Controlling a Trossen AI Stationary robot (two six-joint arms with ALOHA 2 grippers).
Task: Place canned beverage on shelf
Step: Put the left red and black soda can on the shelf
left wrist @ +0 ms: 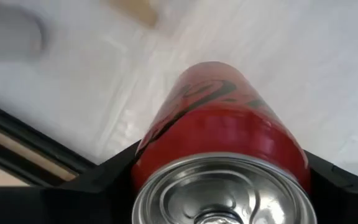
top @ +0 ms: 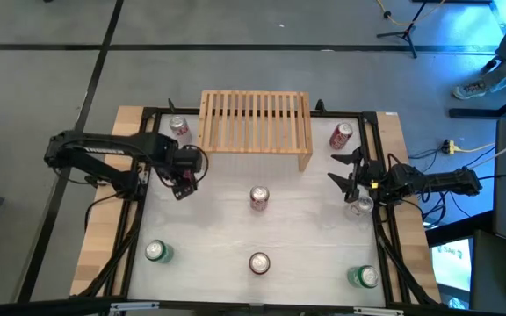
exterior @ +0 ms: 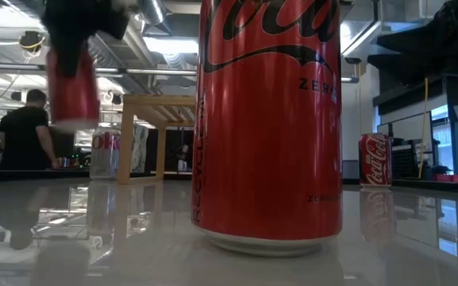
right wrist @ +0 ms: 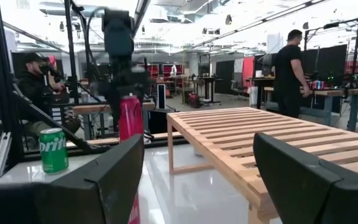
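My left gripper [top: 183, 175] hangs over the table's left part, in front of the shelf's left end, shut on a red can [left wrist: 219, 118]. The low view shows that can [exterior: 71, 87] up in the air. The pale wooden shelf [top: 256, 130] with its slatted top stands on its legs at the far middle. My right gripper [top: 334, 168] waits open at the right side, level, pointing across the table; its fingers [right wrist: 104, 180] frame the shelf [right wrist: 272, 137]. My left gripper pinches the red can between its two fingers, one on each side of the can's wall just under the top rim [left wrist: 151, 155]. The fingers come from above, pointing down. The can hangs upright below them, its bottom [exterior: 71, 119] clear of the table.
Other cans stand about: a silver one [top: 179, 127] left of the shelf, one [top: 342, 134] to its right, one [top: 259, 197] mid-table, one [top: 259, 262] at the near edge, green ones [top: 156, 253] [top: 365, 276] at the near corners, and a silver-topped one [top: 359, 204] beside my right gripper. People stand beyond the table.
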